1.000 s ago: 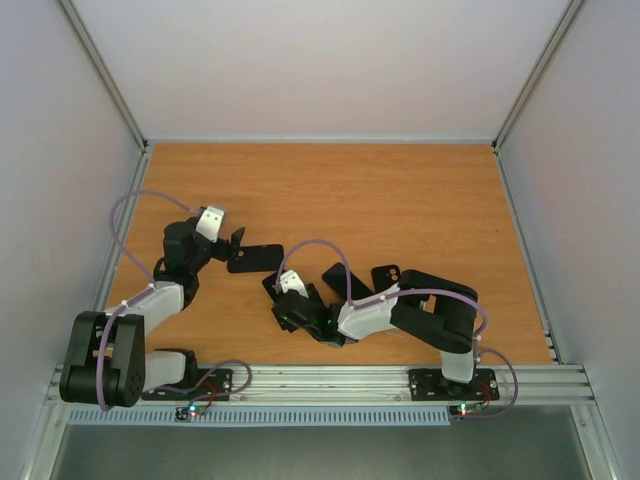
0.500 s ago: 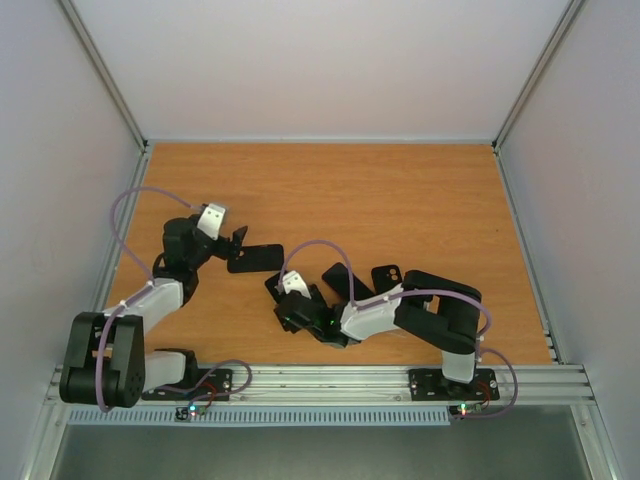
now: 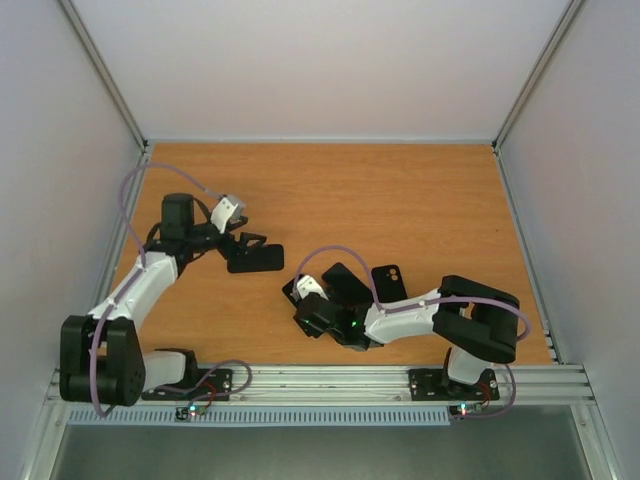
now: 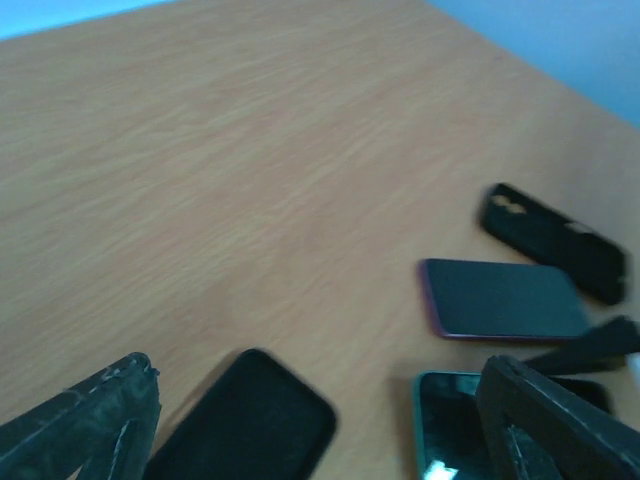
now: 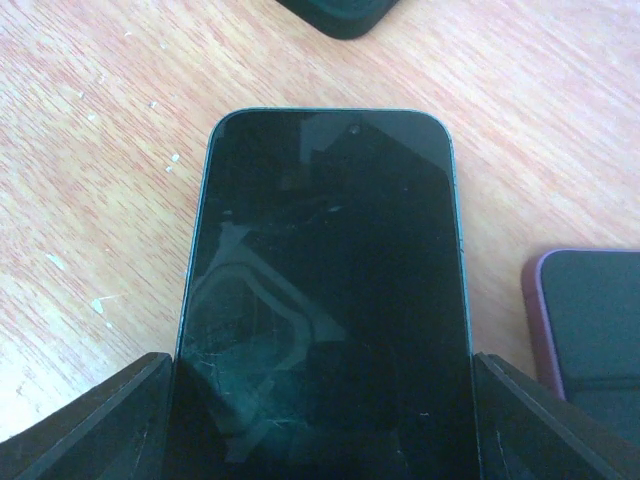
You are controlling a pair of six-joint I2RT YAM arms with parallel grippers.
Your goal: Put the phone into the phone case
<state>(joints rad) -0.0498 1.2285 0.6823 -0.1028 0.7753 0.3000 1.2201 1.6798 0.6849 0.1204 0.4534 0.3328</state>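
Observation:
A black phone case [image 3: 256,259] lies flat on the wooden table at the left. My left gripper [image 3: 248,244] hangs open well above the table, and the case [image 4: 245,425] shows between the fingers without touching them. My right gripper [image 3: 301,293] is shut on a teal-edged phone [image 5: 325,230], screen up and low over the table, with the fingers [image 5: 90,420] against both long edges. The same phone [image 4: 455,420] shows in the left wrist view, a short way right of the case.
A magenta-edged phone [image 3: 345,283] lies beside the right gripper and also shows in the right wrist view [image 5: 590,320]. A second black case [image 3: 390,282] with a camera cut-out lies further right. Grey walls enclose the table; a metal rail [image 3: 320,380] runs along the near edge.
My right arm has shifted right with the phone in its grip. My left arm has swung so its gripper sits over the black case. The case has not moved.

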